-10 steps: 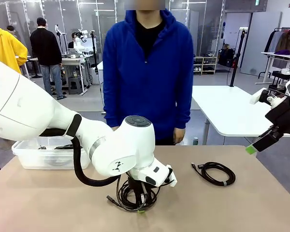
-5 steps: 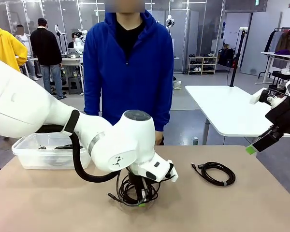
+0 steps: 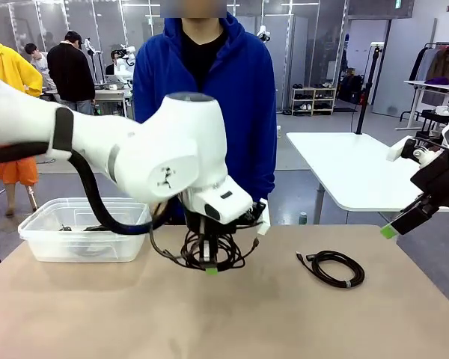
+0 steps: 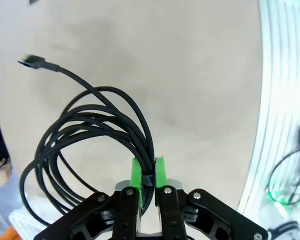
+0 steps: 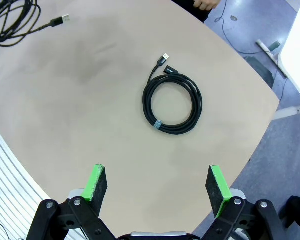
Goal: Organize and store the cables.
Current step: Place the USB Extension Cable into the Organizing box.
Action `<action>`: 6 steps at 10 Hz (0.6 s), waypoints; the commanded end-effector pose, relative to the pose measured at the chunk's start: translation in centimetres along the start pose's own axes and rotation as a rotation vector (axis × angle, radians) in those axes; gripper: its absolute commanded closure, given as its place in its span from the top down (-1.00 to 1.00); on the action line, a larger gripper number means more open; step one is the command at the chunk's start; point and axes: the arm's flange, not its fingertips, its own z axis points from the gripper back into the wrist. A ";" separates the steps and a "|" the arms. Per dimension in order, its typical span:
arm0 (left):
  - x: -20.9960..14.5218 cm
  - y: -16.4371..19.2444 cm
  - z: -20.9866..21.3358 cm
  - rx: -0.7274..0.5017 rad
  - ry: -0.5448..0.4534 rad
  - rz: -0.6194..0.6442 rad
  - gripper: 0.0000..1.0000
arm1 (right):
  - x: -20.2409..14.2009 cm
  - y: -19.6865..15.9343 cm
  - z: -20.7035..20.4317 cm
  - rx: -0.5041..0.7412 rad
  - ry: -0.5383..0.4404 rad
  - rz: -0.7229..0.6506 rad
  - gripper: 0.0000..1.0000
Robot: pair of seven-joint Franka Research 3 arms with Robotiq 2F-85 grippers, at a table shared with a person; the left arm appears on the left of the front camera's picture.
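Cable bundle (image 4: 142,140) hangs pinched in left end effector (image 4: 148,165); right end effector (image 5: 156,176) spread wide.

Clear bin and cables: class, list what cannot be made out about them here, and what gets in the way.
- Clear bin, front view: right end behind the left arm's hose; cloudy walls blur the contents, so they cannot be counted.
- Held cable, left wrist view: the left claw covers the coil's lower loops.
- Table cable, right wrist view: any print on its band too small to read.
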 end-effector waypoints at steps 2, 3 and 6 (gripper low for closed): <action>0.0 0.0 0.0 0.000 0.000 0.000 -1.00 | 0.0 0.0 0.1 -0.003 0.004 -0.005 1.00; 0.0 0.0 0.0 0.000 0.000 0.000 -1.00 | 0.0 0.0 0.1 -0.003 0.004 -0.005 1.00; 0.0 0.0 0.0 0.000 0.000 0.000 -1.00 | 0.0 0.0 0.1 -0.003 0.004 -0.005 1.00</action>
